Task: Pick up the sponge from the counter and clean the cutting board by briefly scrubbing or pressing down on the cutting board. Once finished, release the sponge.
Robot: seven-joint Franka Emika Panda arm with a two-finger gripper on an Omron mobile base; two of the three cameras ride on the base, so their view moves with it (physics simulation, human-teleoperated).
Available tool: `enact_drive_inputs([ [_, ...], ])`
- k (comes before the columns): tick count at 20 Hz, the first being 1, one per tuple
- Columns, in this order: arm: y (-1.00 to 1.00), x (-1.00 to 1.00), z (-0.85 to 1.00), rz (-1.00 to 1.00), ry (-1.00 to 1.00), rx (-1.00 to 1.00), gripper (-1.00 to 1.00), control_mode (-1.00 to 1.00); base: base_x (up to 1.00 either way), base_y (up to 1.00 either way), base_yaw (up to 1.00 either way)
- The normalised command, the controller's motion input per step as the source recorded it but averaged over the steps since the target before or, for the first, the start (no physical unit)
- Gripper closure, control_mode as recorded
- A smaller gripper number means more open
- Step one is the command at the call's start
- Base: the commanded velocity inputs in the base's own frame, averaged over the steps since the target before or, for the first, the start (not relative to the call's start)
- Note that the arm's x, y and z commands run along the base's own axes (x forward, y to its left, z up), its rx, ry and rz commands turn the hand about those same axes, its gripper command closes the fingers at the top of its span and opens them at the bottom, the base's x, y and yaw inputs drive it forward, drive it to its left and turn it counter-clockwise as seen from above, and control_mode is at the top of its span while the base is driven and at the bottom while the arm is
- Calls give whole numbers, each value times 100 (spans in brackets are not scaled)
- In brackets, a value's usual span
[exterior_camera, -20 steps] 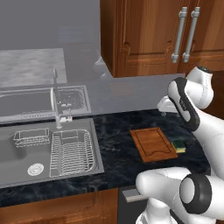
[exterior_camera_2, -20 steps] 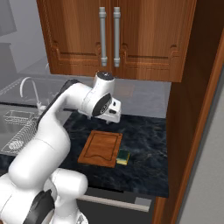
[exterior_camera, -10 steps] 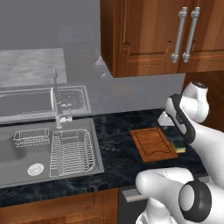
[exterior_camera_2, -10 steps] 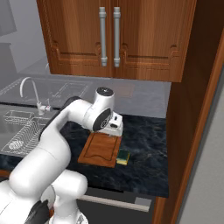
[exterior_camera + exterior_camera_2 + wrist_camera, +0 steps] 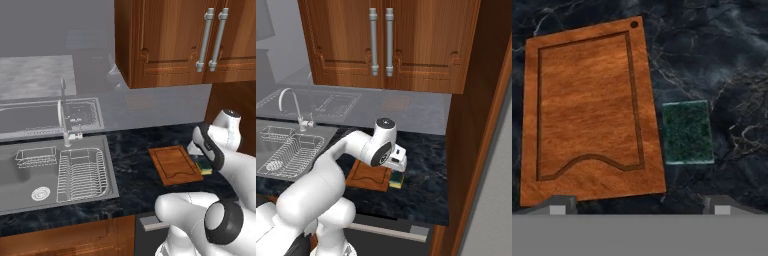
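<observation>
The reddish-brown cutting board (image 5: 589, 110) lies flat on the dark counter (image 5: 712, 50). The sponge (image 5: 688, 132) rests green side up just beside the board's long edge, apart from it. My gripper (image 5: 641, 205) hovers above both and stands open, its two fingertips spread wide with nothing between them. From the base cameras, the board (image 5: 173, 164) (image 5: 366, 175) sits about midway between the counter's front and back, and the sponge (image 5: 205, 166) (image 5: 396, 179) lies at its right. The hand (image 5: 397, 160) hangs low directly over the sponge.
A steel sink (image 5: 30, 170) with a wire dish rack (image 5: 82, 172) and a faucet (image 5: 64, 115) is to the left. Wooden cabinet doors (image 5: 200, 40) hang overhead. A tall wooden side panel (image 5: 476, 125) closes off the counter's right end.
The arm has swung down and forward, bringing the hand from well above the counter to low over the sponge. Board and sponge have stayed put.
</observation>
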Motion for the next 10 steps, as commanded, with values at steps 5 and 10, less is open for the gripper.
enact_drive_inputs([
  [5,-35,2,-33,-8,3,-3,-100,-100,0,0,0],
  [10,-31,2,-34,0,3,-7,-100,-100,0,0,0],
])
